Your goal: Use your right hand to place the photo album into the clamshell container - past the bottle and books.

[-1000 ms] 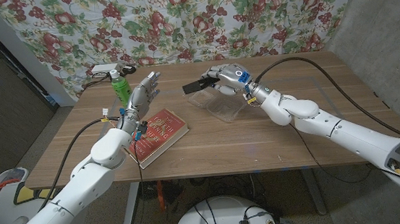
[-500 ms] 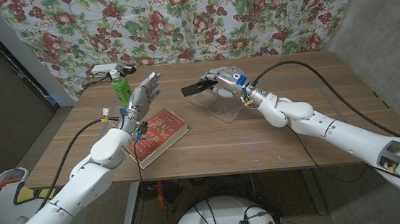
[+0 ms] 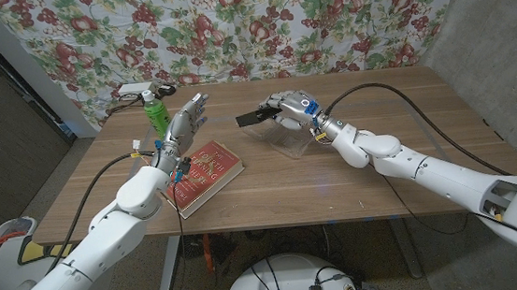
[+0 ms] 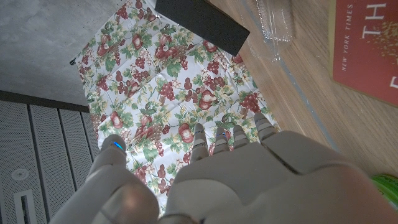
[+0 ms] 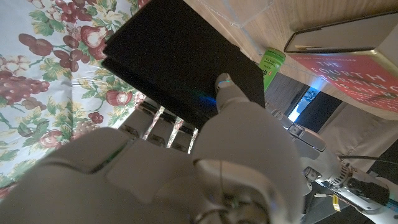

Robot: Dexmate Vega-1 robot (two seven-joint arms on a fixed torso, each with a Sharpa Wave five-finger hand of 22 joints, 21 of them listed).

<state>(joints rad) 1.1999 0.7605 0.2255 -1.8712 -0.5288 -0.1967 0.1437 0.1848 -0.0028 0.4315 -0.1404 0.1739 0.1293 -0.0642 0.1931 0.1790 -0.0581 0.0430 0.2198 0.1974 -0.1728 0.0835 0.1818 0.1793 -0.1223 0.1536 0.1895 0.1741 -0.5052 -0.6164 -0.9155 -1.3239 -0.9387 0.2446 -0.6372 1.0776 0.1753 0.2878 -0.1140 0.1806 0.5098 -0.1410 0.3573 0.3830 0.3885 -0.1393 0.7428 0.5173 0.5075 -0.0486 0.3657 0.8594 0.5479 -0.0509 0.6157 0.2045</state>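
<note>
Photo album (image 3: 250, 117): black, pinched in your right hand (image 3: 288, 104) above the clamshell container (image 3: 281, 134). Transport step nearly done. Next, lower it inside, then release.

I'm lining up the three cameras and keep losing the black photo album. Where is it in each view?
Head view: album at centre, held by the right robot hand above the clear container's left end.
Left wrist view: album along the top edge, dark slab.
Right wrist view: album large, just beyond the robot hand's fingers.
Shared landmark: the red book.
</note>
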